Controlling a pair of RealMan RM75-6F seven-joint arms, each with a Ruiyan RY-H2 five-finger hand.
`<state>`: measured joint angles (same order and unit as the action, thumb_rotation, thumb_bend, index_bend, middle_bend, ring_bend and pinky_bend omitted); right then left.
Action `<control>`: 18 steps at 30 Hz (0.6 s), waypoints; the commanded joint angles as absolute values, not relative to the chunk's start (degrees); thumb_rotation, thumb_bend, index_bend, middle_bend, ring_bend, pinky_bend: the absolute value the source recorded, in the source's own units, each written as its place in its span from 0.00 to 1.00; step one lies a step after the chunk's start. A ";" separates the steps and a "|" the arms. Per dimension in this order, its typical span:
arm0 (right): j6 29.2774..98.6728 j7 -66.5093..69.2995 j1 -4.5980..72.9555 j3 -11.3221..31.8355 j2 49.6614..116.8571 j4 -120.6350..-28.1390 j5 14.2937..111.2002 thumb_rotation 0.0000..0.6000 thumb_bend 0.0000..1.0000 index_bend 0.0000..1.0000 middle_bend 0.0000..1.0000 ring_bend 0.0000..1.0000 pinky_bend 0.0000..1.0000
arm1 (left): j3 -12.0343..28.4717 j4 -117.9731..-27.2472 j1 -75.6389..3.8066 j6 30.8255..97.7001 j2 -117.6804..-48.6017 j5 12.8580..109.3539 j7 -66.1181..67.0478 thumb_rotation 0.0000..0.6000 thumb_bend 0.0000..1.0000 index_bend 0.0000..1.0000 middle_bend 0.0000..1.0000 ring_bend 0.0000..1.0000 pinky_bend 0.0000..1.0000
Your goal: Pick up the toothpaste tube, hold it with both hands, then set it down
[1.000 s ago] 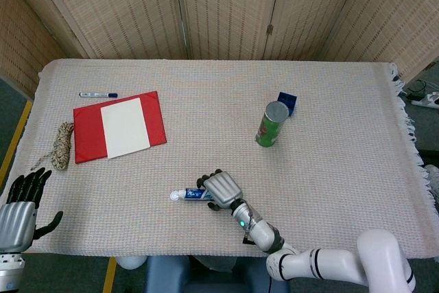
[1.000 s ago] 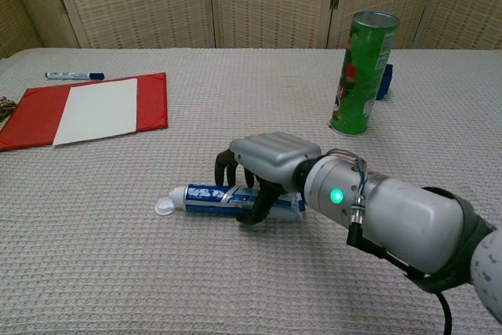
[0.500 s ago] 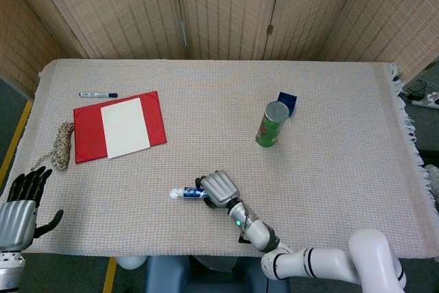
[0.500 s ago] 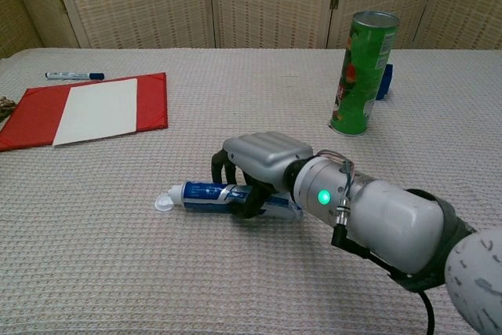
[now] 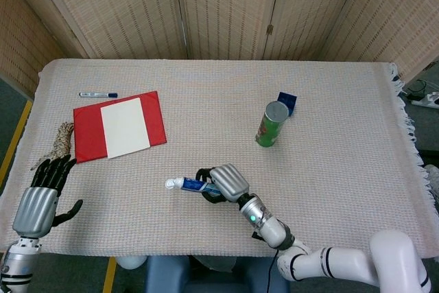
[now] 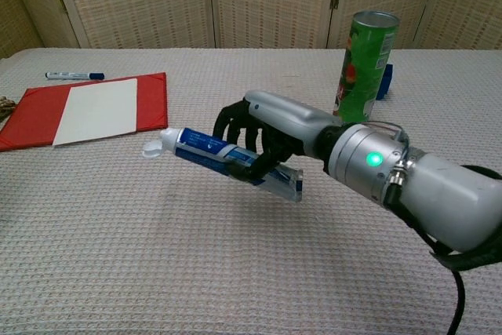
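Now my right hand grips the toothpaste tube clear of the table, cap toward nine o'clock, while my left hand hovers open-fingered.

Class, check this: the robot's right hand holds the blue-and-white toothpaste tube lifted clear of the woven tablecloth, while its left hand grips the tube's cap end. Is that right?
Not quite. The right hand holds the toothpaste tube lifted, but the left hand is open, far from it, as the head view shows.
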<state>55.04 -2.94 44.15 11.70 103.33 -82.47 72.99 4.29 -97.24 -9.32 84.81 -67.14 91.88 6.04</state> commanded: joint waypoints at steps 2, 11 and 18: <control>58.58 13.95 41.26 10.20 98.50 -84.83 82.27 1.00 0.88 0.62 0.57 0.65 0.59 | 5.40 -97.54 -12.48 82.70 -67.94 94.19 5.45 1.00 0.34 0.02 0.08 0.10 0.00; 63.48 30.49 41.01 7.72 99.14 -78.59 90.15 1.00 0.88 0.64 0.58 0.66 0.59 | 6.73 -98.73 -18.58 77.68 -70.88 96.42 8.27 1.00 0.33 0.02 0.08 0.10 0.00; 63.68 33.77 42.04 7.45 100.35 -77.21 91.06 1.00 0.88 0.64 0.58 0.66 0.59 | 7.07 -99.23 -21.95 74.93 -74.35 96.80 10.86 1.00 0.33 0.01 0.08 0.10 0.00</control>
<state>63.81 33.55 41.79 7.57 100.02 -77.44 90.90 6.95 -99.10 -21.39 75.48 -73.80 96.79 10.39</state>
